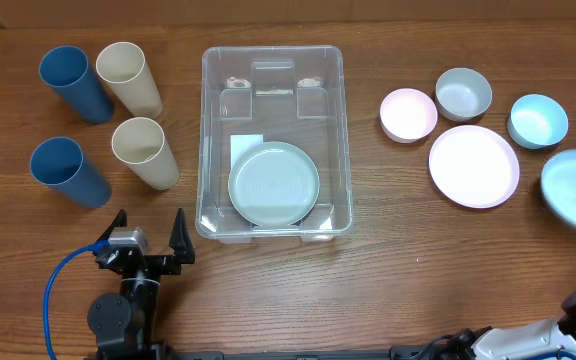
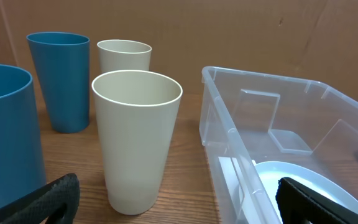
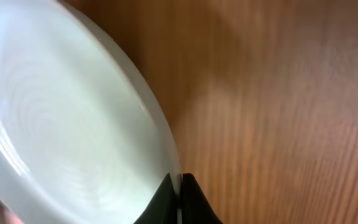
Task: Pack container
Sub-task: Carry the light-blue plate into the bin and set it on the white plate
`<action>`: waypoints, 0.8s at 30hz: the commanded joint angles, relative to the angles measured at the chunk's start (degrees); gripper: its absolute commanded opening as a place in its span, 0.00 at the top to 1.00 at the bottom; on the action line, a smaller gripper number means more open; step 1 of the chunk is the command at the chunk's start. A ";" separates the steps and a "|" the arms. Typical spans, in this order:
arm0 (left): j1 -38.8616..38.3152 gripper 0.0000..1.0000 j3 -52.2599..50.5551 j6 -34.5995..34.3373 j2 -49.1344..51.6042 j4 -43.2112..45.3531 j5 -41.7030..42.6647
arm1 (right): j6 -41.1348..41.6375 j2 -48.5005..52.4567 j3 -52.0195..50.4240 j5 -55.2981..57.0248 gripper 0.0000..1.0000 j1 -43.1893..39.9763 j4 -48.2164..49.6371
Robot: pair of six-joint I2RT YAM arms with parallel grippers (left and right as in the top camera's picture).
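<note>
While one pale green plate (image 1: 273,183) already lies in the container (image 1: 208,130), I judge the packing barely begun. My right gripper (image 3: 179,186) is clamped on the rim of a light blue plate (image 3: 73,124), the container well off to its left. My left gripper (image 1: 150,222) stands spread and empty, the container just ahead to its right, four cups (image 1: 144,150) ahead-left. Those cups, three bowls (image 1: 463,92) and a pink plate (image 1: 473,165) sit unpacked on the surface.

No readable text; container (image 1: 274,120) label (image 1: 246,147) seemingly blank.
</note>
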 commanded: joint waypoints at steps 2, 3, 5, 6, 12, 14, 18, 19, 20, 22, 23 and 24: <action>0.31 0.00 -0.20 1.09 -0.55 0.02 0.09 | -5.38 -0.81 7.72 -12.11 0.96 1.36 -2.23; 0.31 0.00 -0.20 1.09 -0.55 0.02 0.09 | -6.16 -0.96 8.66 -13.07 0.96 2.08 -2.95; 0.31 0.00 -0.20 1.09 -0.55 0.02 0.09 | -8.02 -1.40 10.45 -14.56 0.96 4.15 -4.57; 0.31 0.00 -0.20 1.09 -0.55 0.02 0.09 | -9.18 -1.66 11.28 -15.17 0.96 5.53 -5.44; 0.31 0.00 -0.20 1.09 -0.55 0.02 0.07 | -15.06 -5.18 14.58 -15.93 0.96 20.06 -10.45; 0.31 0.00 -0.20 1.09 -0.55 0.02 0.09 | -15.21 -6.86 15.30 -15.96 0.96 25.42 -10.73; 0.31 0.00 -0.20 1.09 -0.55 0.02 0.09 | -14.93 -9.81 16.63 -15.72 0.96 37.20 -10.34; 0.31 0.00 -0.20 1.09 -0.55 0.02 0.09 | -14.93 -10.32 17.05 -15.67 0.96 40.04 -10.03; 0.31 0.00 -0.20 1.09 -0.55 0.02 0.09 | -14.49 -10.78 17.49 -14.95 0.96 42.80 -9.94; 0.31 0.00 -0.20 1.09 -0.55 0.02 0.09 | -11.47 -11.67 17.94 -11.80 0.96 49.18 -8.96; 0.31 0.00 -0.20 1.09 -0.55 0.02 0.09 | -10.88 -11.89 17.94 -11.17 0.96 51.76 -8.37; 0.31 0.00 -0.20 1.09 -0.55 0.02 0.09 | -9.94 -11.98 17.94 -10.60 0.96 54.38 -7.80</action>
